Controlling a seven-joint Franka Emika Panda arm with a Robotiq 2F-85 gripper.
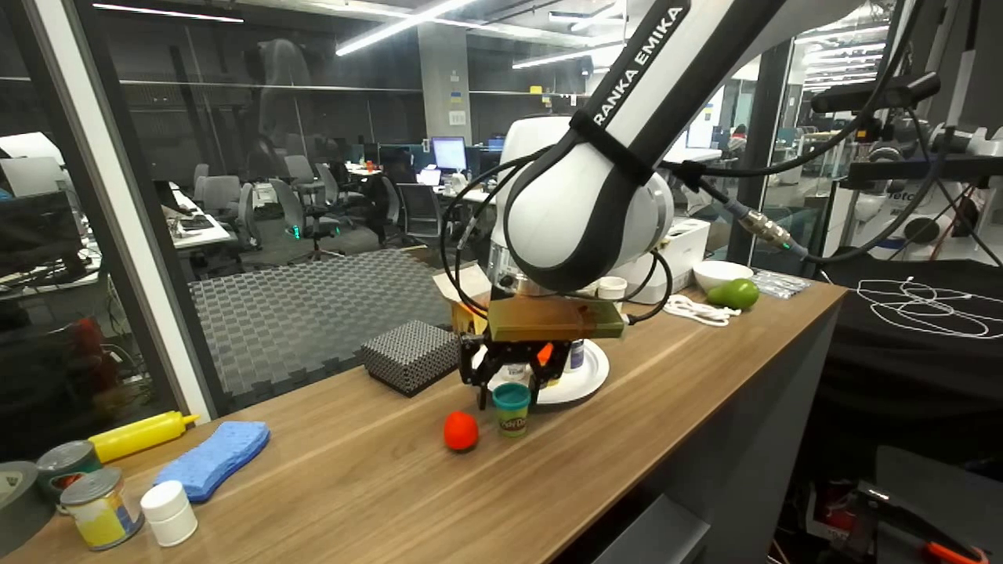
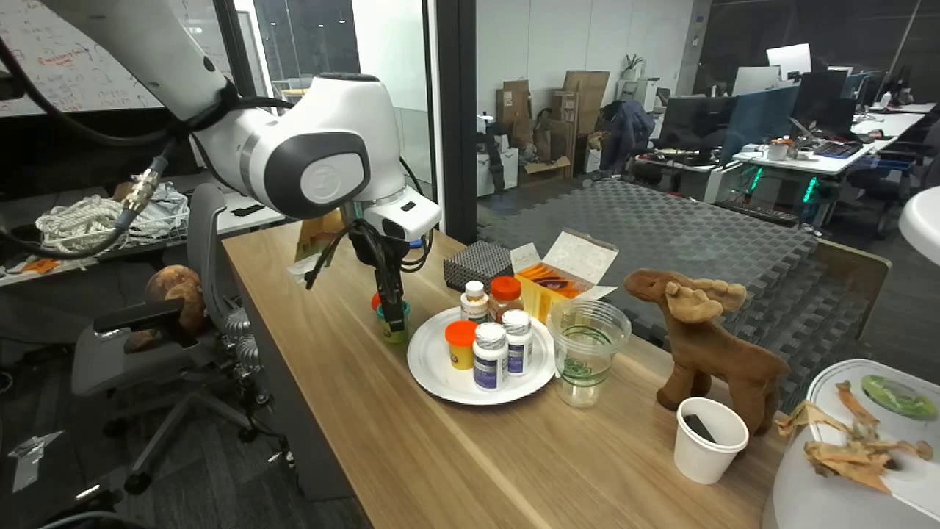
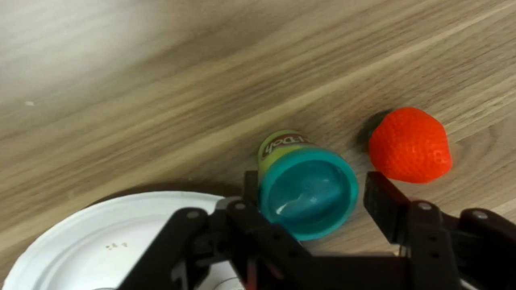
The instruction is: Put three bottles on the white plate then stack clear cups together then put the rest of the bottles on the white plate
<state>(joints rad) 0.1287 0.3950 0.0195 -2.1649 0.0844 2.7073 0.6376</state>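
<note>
straddling the teal-lidded jar (image 3: 309, 193), the gripper (image 1: 509, 398) is hanging just beside the white plate (image 2: 433, 360), probably because this jar is the next to be carried there. in the wrist view the fingers (image 3: 385, 205) are standing apart, wider than the jar: the left one is lying against it or just beside it, contact being impossible to tell, while the right one is leaving a visible gap. nothing is being clamped. the jar is standing upright on the table (image 2: 455, 455); a red strawberry (image 3: 410, 145) is lying just to its right in that wrist view, so the right finger is probably having little spare room. in an exterior view the bottles (image 2: 490, 360) are standing upright in a cluster on the plate, whose left part is offering bare space. the clear cups (image 2: 584, 353) are standing nested just to the right of the plate, suggesting that the stacking is done. a white bottle (image 1: 169, 514) is standing well apart at the near left, perhaps awaiting its turn.
</note>
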